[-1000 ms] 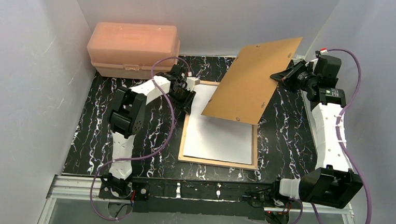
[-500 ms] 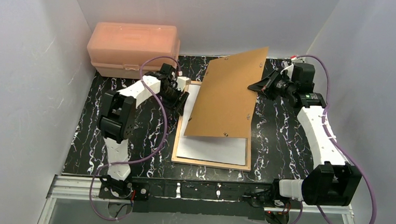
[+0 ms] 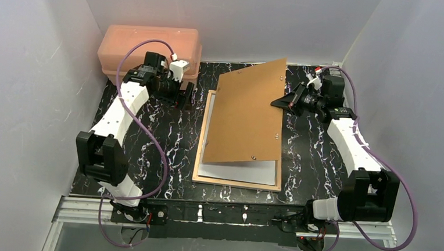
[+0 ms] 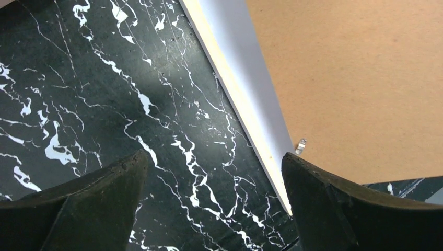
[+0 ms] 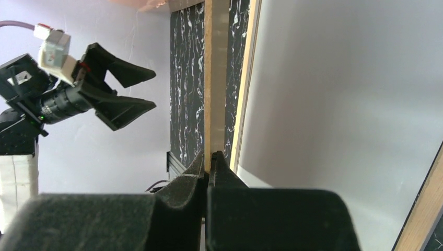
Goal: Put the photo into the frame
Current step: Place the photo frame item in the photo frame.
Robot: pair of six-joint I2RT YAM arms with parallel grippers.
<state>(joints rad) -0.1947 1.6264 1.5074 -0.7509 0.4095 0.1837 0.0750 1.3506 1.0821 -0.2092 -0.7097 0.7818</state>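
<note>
Our left arm stretches to the upper left, left gripper [image 3: 184, 94] gaping wide; our right arm bends inward at upper right, right gripper [image 3: 278, 102] clamping the board [image 3: 246, 118].

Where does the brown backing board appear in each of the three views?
Top external: backing board in the centre, over the frame.
Left wrist: upper right, a flat tan surface.
Right wrist: edge-on, an upright strip held by the right gripper.
Shared landmark: the black marbled table.

The top camera looks down from above and behind the arm bases over the table [image 3: 149, 133]. The left wrist camera faces closely down onto the table and the edge of the frame [image 4: 230, 89]; the right sights along the backing board [image 5: 215, 78], edge-on. All three show that board.
</note>
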